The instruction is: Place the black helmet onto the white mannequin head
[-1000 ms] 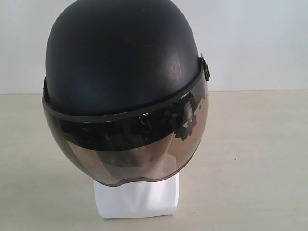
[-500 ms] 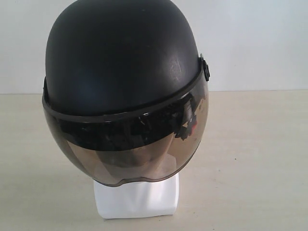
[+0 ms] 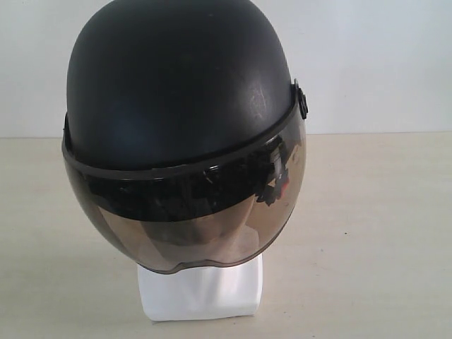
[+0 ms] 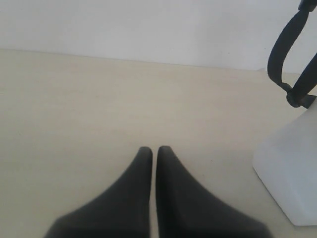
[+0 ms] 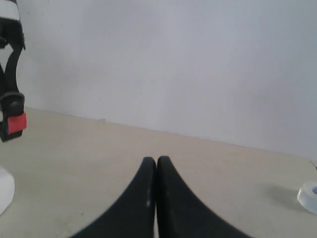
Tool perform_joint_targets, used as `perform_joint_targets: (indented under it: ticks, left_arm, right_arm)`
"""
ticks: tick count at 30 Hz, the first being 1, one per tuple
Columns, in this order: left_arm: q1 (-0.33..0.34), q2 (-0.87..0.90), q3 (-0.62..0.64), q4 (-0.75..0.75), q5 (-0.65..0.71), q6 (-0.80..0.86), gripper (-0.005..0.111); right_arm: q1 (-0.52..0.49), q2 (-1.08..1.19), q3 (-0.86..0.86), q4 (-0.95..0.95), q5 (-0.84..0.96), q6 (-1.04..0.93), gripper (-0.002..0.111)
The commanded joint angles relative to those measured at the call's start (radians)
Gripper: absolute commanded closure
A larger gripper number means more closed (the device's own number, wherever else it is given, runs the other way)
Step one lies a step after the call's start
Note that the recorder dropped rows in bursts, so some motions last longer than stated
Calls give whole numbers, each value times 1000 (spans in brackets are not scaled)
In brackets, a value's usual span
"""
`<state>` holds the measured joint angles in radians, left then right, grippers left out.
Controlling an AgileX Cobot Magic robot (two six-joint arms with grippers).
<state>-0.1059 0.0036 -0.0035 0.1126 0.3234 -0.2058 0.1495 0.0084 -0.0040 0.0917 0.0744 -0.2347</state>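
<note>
The black helmet (image 3: 176, 78) sits over the white mannequin head, whose squarish base (image 3: 201, 293) shows below the smoke-tinted visor (image 3: 191, 219). Behind the visor the face is only dimly visible. Neither gripper appears in the exterior view. In the left wrist view my left gripper (image 4: 154, 149) is shut with nothing in it, over bare table, apart from the white base (image 4: 292, 173) and a hanging black chin strap (image 4: 285, 54). In the right wrist view my right gripper (image 5: 156, 160) is shut and empty, away from the strap with the red buckle (image 5: 16, 124).
A pale wooden table (image 3: 381, 233) runs back to a white wall (image 3: 374, 63). A small white round object (image 5: 309, 196) lies on the table at the edge of the right wrist view.
</note>
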Motion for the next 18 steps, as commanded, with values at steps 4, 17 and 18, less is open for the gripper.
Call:
perform_joint_targets:
  ticks: [4, 17, 18]
  left_arm:
    - [3, -4, 4, 4, -1, 4, 102]
    - [3, -4, 4, 4, -1, 4, 102]
    - [3, -4, 4, 4, -1, 4, 102]
  right_arm:
    - [0, -8, 4, -24, 257, -15, 109]
    - [-164, -8, 4, -17, 259, 16, 109]
    - [-164, -8, 4, -17, 259, 16, 109]
